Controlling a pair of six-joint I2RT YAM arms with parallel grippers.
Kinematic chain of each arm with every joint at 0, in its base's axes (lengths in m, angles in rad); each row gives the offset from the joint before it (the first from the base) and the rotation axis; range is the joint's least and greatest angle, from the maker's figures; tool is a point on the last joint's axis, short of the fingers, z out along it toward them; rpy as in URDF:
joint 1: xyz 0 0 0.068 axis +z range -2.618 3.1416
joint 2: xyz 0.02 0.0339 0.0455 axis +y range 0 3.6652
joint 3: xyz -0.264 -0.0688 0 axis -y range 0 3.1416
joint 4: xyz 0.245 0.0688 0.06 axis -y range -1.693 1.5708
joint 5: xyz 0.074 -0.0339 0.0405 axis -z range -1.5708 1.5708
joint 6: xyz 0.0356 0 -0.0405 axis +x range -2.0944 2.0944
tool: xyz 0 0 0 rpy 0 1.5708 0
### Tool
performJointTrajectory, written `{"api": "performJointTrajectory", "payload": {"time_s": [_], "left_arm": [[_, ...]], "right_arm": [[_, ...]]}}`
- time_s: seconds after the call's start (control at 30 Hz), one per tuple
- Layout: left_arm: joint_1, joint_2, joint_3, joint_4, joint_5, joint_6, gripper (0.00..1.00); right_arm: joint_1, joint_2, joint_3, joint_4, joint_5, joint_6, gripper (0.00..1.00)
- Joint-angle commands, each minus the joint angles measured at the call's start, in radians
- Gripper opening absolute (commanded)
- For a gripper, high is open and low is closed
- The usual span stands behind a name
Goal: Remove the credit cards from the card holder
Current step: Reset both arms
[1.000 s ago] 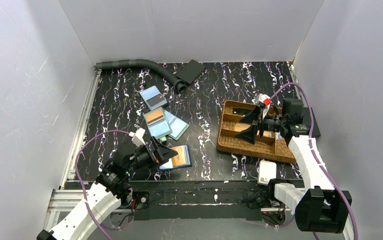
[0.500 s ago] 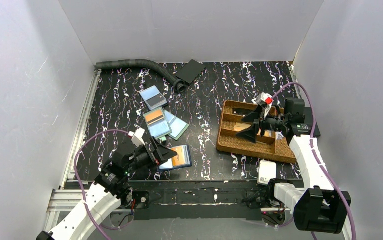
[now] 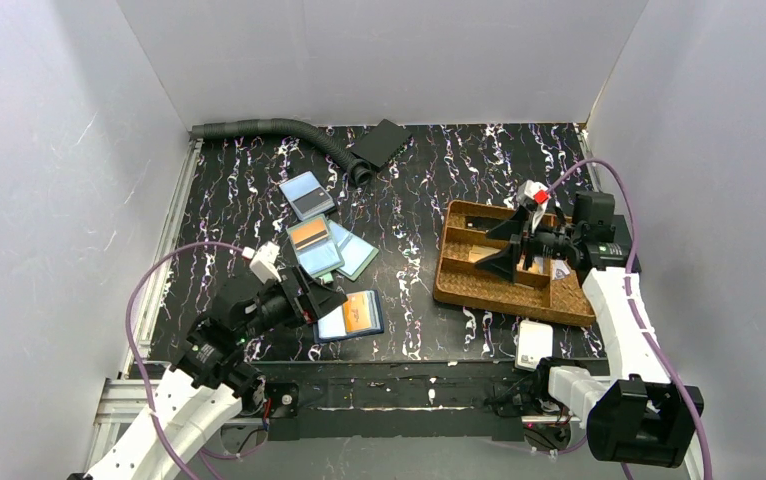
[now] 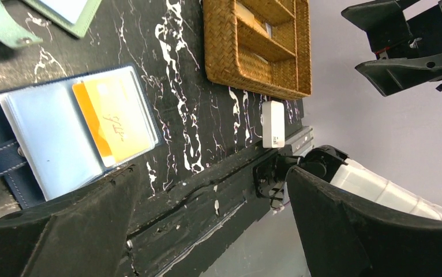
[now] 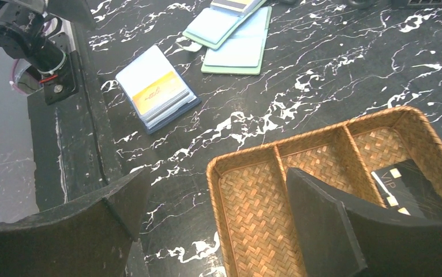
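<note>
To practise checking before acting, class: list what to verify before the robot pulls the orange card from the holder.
1. Card holder open on the table: ok.
2. Orange card inside holder: ok.
3. Left gripper open, empty: ok.
4. Left gripper centred on card: not ok, holder lies off to one side.
5. Right gripper open over woven tray, apart from holder: ok.
6. More cards hidden in holder: cannot tell.

Left tool (image 3: pixel 321 300) and right tool (image 3: pixel 502 247) both hover with jaws apart, apparently gripping nothing.
</note>
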Motion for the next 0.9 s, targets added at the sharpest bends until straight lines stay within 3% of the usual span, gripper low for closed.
{"api": "performJointTrajectory", "payload": {"time_s": [0.0, 0.2, 0.4, 0.63, 0.87], "left_arm": [[0.005, 0.042, 0.126, -0.137, -0.075, 0.135, 0.98], [0.006, 0.114, 0.362, -0.331, -0.256, 0.313, 0.98], [0.02, 0.243, 0.589, -0.404, -0.389, 0.453, 0.98], [0.118, 0.359, 0.66, -0.372, -0.322, 0.49, 0.98], [0.142, 0.329, 0.662, -0.368, -0.263, 0.485, 0.98]], "right_arm": [[-0.007, -0.003, 0.107, -0.058, 0.041, -0.017, 0.97], [-0.01, 0.041, 0.313, -0.157, 0.295, 0.074, 0.98], [-0.013, 0.118, 0.533, -0.236, 0.545, 0.236, 0.98], [-0.013, 0.012, 0.492, -0.032, 0.735, 0.469, 0.98], [-0.013, 0.0, 0.521, -0.05, 0.859, 0.553, 0.99]]}}
